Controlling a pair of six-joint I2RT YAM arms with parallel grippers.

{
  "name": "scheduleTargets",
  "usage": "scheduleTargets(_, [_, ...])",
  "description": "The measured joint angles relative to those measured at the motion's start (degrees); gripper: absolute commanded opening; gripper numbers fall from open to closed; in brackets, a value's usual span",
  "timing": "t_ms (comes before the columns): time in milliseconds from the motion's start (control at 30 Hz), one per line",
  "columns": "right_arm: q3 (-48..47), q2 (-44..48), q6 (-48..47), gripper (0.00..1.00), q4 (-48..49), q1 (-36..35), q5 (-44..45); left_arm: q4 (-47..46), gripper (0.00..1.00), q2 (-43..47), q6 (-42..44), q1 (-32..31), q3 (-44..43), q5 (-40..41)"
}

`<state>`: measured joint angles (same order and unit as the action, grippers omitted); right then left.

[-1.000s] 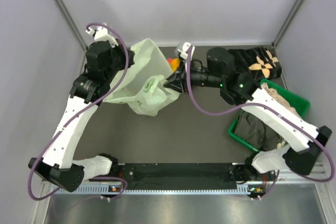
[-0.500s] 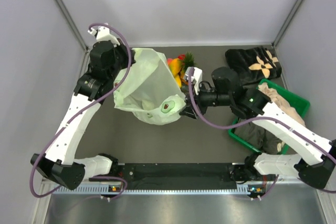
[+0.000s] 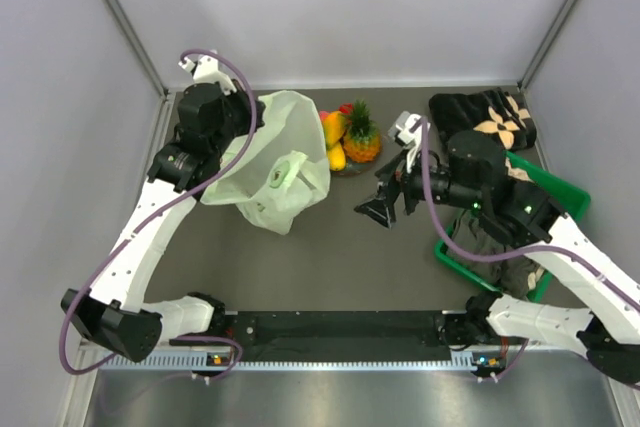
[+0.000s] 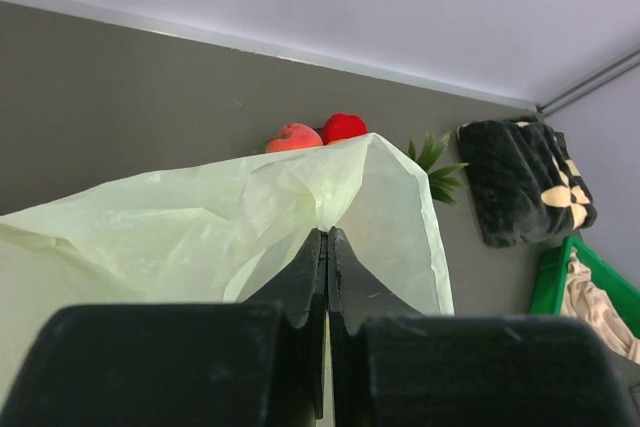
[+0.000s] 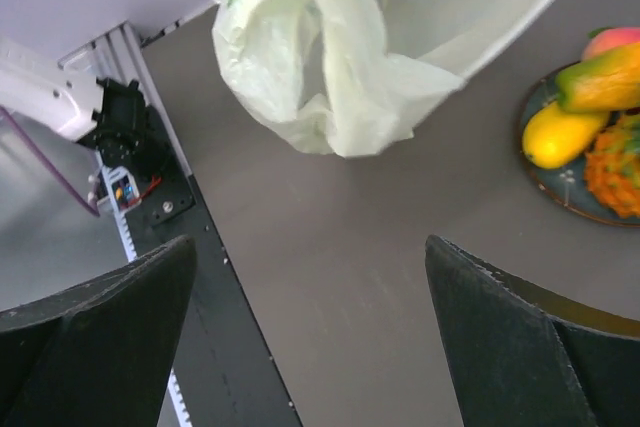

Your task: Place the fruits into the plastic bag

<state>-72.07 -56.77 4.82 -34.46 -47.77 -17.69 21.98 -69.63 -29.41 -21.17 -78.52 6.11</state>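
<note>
Far left: stands the left arm up from its base at the near edge, elbow out by the side wall, wrist bent over toward the middle of the table (image 3: 300, 267). Clamps the left gripper (image 4: 327, 236) tight on a fold in the top edge of the plastic bag (image 3: 272, 162), jaws pressed flat together with the pale green film caught between. Holds that edge high and lets the rest sag in crumpled folds below; cannot tell whether the bottom touches the table. Just right of the bag, shows the fruits (image 3: 346, 137) outside it, heaped on a small round plate (image 5: 565, 185) near the back wall: pineapple (image 3: 362, 143), mango (image 5: 608, 81), yellow piece (image 5: 558, 135), red round one (image 4: 344, 127). Further right, reaches the right arm in from its base at the near right, forearm stretched leftward, wrist tipped down. Spreads the right gripper (image 5: 310, 287) wide, grips nothing, hovers over bare table, right of the bag and nearer than the plate. At far right, has a dark patterned cloth (image 3: 487, 117) at the back and a green basket (image 3: 556, 184) of clothes beside the arm.
</note>
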Motion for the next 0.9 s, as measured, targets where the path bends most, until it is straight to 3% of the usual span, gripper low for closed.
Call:
scheduleTargets(300, [-7.5, -5.66, 3.45, 0.88, -0.57, 9.62, 6.43, 0.55, 0.0, 0.44, 4.02, 0.0, -0.96, 3.06])
scheduleTargets(600, [-10.38, -21.68, 9.51, 0.76, -0.63, 20.35, 8.87, 1.11, 0.0, -0.28, 11.89, 0.0, -12.96, 6.12])
scheduleTargets(900, [-16.46, -33.7, 12.92, 0.69, 3.91, 22.97, 8.57, -0.9, 0.0, -2.75, 19.61, 0.0, -15.34, 9.88])
